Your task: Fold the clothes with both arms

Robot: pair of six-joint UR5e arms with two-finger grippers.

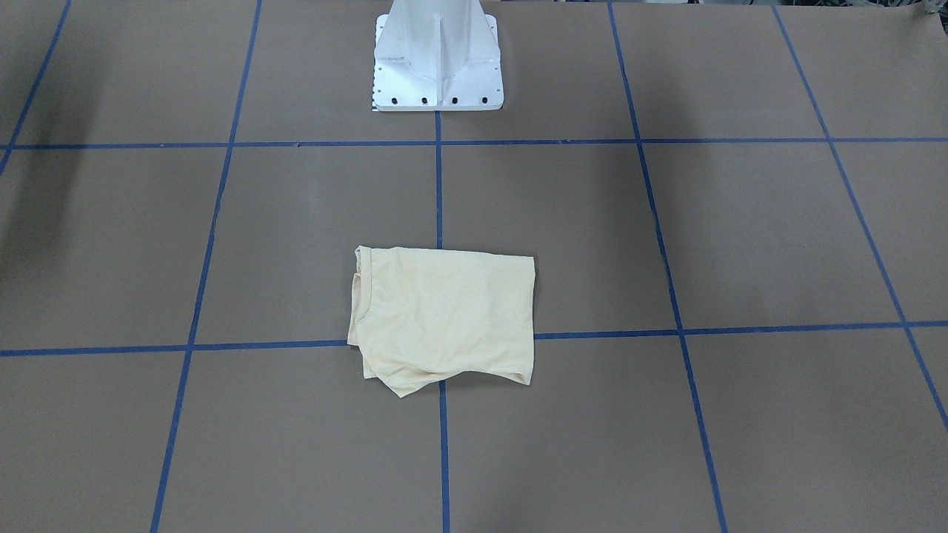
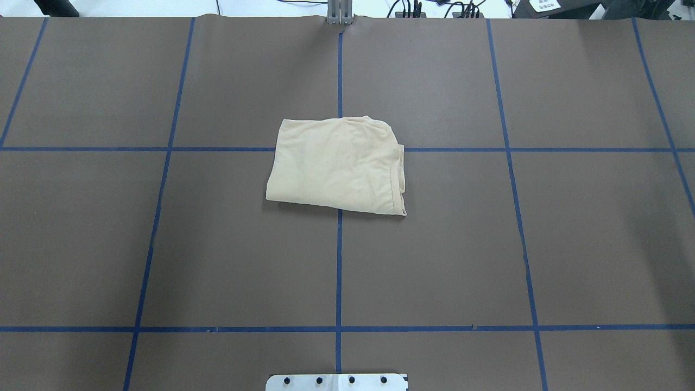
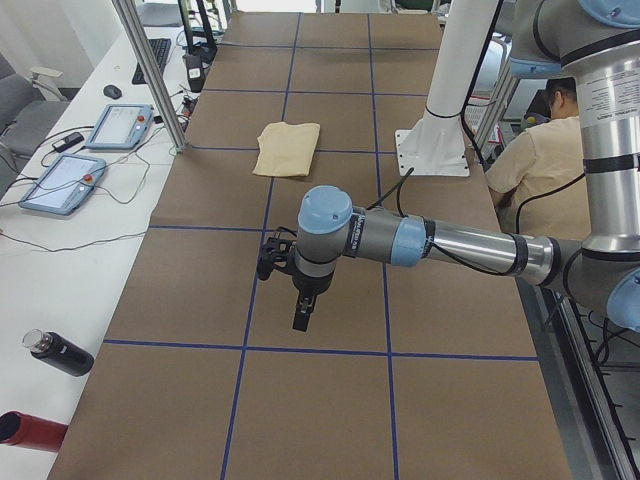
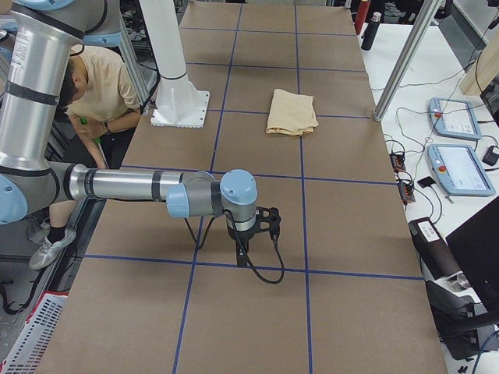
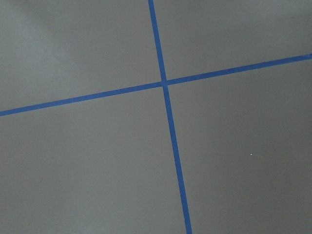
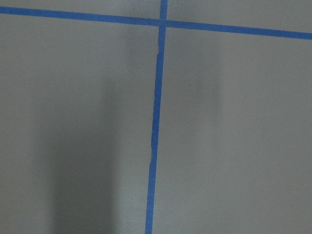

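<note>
The clothes (image 1: 444, 318) lie folded into a compact cream rectangle on the brown table, over a blue tape crossing (image 2: 336, 165). Its ribbed collar edge faces the overhead view's right, and no print shows. In the side views the folded clothes (image 3: 287, 148) (image 4: 291, 111) sit far from both arms. My left gripper (image 3: 300, 310) hangs over bare table at the robot's left end, and my right gripper (image 4: 243, 253) hangs at the opposite end. I cannot tell whether either is open or shut. Both wrist views show only table and tape lines.
The white pedestal base (image 1: 437, 59) stands at the robot side of the table (image 2: 336, 382). A person (image 3: 540, 150) sits behind it (image 4: 101, 86). Teach pendants (image 3: 60, 180) (image 4: 460, 167) and a black bottle (image 3: 60, 352) lie on the white bench beyond the table's far edge.
</note>
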